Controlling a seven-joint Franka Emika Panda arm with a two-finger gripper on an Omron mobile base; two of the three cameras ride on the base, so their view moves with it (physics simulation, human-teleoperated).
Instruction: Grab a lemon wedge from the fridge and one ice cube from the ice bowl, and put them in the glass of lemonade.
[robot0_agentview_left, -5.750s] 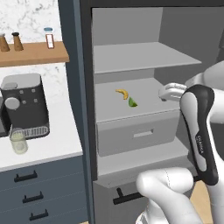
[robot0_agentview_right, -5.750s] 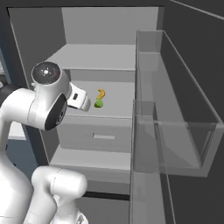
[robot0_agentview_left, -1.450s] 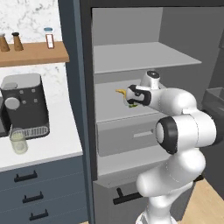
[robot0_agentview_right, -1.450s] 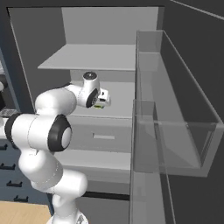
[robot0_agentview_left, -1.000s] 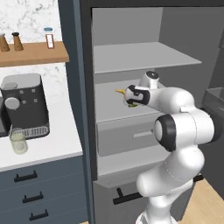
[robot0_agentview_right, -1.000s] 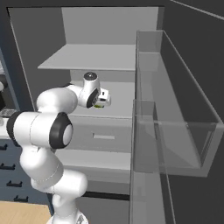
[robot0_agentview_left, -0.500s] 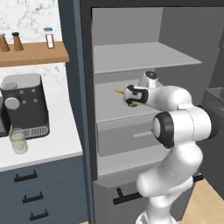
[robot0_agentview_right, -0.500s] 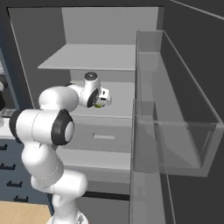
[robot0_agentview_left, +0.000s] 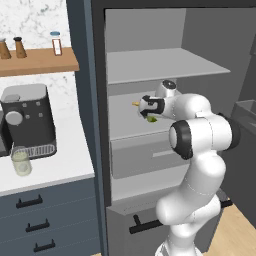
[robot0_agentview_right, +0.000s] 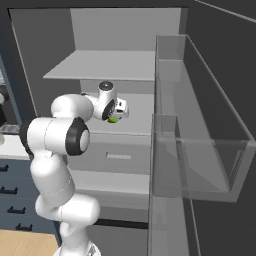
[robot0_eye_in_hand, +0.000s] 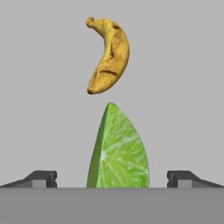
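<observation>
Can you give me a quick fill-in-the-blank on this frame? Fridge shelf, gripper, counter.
1. In the hand view, the lemon wedge sits between the two fingertips, and the gripper is ____.
2. Beyond the wedge on the fridge shelf lies a yellow ____.
3. The fridge door stands ____.
4. The glass of lemonade stands on the counter in front of the ____ machine.

Missing words: open; banana; open; coffee

pale grey fridge shelf (robot0_eye_in_hand: 39, 87) with lemon wedge (robot0_eye_in_hand: 118, 151) beside banana (robot0_eye_in_hand: 108, 54)
</observation>
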